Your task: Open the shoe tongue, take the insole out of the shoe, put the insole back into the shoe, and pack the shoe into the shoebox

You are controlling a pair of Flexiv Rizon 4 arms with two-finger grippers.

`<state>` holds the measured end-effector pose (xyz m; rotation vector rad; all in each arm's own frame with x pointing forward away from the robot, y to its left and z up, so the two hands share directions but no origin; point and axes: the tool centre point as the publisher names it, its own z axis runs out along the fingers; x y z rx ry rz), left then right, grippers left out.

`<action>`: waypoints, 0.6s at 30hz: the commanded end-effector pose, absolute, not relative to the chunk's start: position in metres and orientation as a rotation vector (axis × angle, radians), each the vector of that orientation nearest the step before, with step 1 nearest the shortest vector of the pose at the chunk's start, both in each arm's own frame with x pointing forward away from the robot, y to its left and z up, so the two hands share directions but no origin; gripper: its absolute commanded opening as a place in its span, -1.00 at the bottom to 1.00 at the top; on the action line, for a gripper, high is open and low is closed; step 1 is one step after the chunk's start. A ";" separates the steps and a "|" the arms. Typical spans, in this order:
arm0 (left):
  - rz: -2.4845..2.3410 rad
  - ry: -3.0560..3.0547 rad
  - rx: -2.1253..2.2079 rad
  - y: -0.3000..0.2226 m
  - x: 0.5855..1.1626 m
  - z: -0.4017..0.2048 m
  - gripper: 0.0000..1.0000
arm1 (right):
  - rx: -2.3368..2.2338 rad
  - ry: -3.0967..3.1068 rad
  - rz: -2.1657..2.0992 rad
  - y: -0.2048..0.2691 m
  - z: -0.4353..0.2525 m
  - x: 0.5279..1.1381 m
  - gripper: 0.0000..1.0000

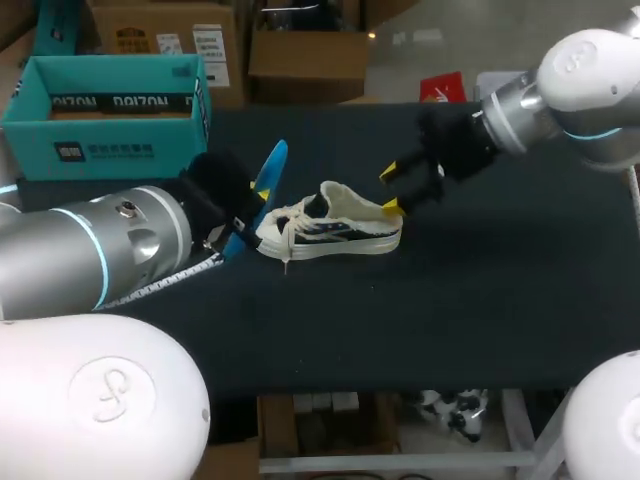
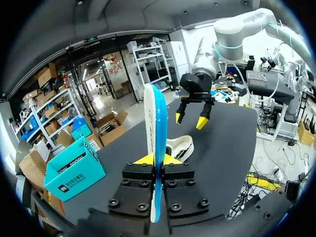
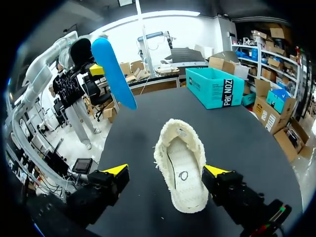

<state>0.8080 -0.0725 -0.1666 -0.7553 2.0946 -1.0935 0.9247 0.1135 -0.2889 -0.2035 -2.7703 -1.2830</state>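
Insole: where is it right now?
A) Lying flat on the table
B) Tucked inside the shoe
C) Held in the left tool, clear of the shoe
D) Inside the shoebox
C: the blue insole stands upright, clamped between the fingers of the left tool, held in the air beside the toe of the shoe, which sits on the table.

Left arm (image 1: pixel 90 250) sits high at the left, its jaws clamped on the upright insole (image 2: pixel 157 128); right arm (image 1: pixel 560 90) angles down, jaws spread wide
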 end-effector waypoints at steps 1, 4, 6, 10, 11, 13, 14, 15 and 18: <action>-1.142 2.344 -0.663 -0.051 0.799 -0.161 -1.00 | -0.176 -2.853 -1.022 0.123 -0.283 0.935 1.00; -1.116 2.428 -0.611 -0.039 0.797 -0.164 -1.00 | -0.153 -2.888 -0.911 0.128 -0.281 0.941 1.00; -1.100 2.503 -0.551 -0.031 0.796 -0.166 -1.00 | -0.129 -2.905 -0.855 0.131 -0.280 0.945 1.00; -1.090 2.611 -0.443 -0.020 0.794 -0.170 -1.00 | -0.092 -2.922 -0.802 0.134 -0.279 0.952 1.00; -1.090 2.626 -0.432 -0.018 0.794 -0.171 -1.00 | -0.084 -2.924 -0.796 0.134 -0.279 0.953 1.00; -1.090 2.658 -0.379 -0.015 0.793 -0.172 -1.00 | -0.079 -2.926 -0.779 0.135 -0.280 0.956 1.00; -1.080 2.660 -0.368 -0.014 0.792 -0.172 -1.00 | -0.075 -2.927 -0.770 0.135 -0.280 0.957 1.00; -1.069 2.662 -0.353 -0.014 0.791 -0.172 -1.00 | -0.077 -2.925 -0.766 0.135 -0.281 0.958 1.00; -1.048 2.681 -0.282 -0.014 0.790 -0.172 -1.00 | -0.074 -2.920 -0.759 0.135 -0.282 0.960 1.00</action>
